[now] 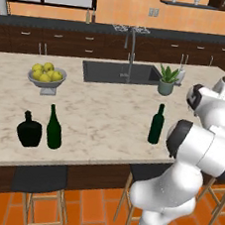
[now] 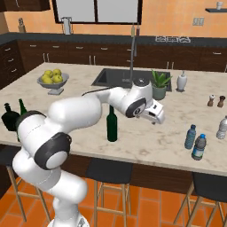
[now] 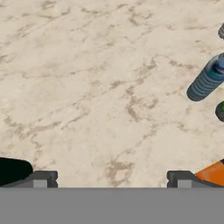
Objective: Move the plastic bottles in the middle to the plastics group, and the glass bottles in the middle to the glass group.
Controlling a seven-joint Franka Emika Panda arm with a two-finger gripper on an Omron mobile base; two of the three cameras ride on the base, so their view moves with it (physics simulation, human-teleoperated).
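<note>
The tall dark green glass bottle (image 1: 156,124) (image 2: 112,124) stands upright mid-counter near the front edge. My gripper (image 2: 160,118) (image 3: 111,179) hovers over bare marble to its right, open, with nothing between its fingertips (image 3: 41,179). At the counter's right end the plastics group stands as three small bottles (image 2: 190,136) (image 2: 199,147) (image 2: 223,127); one of them (image 3: 205,79) shows in the hand view at upper right. The glass group, a squat black bottle (image 1: 29,130) (image 2: 9,116) and a slender green bottle (image 1: 54,127) (image 2: 21,107), stands at the left end.
A bowl of lemons (image 1: 47,74) (image 2: 53,80) sits at the back left. The sink (image 1: 120,72) and its faucet are at the back centre, with a potted plant (image 1: 167,80) (image 2: 159,84) beside them. Salt and pepper shakers (image 2: 215,101) stand behind the plastic bottles. Stools line the counter front.
</note>
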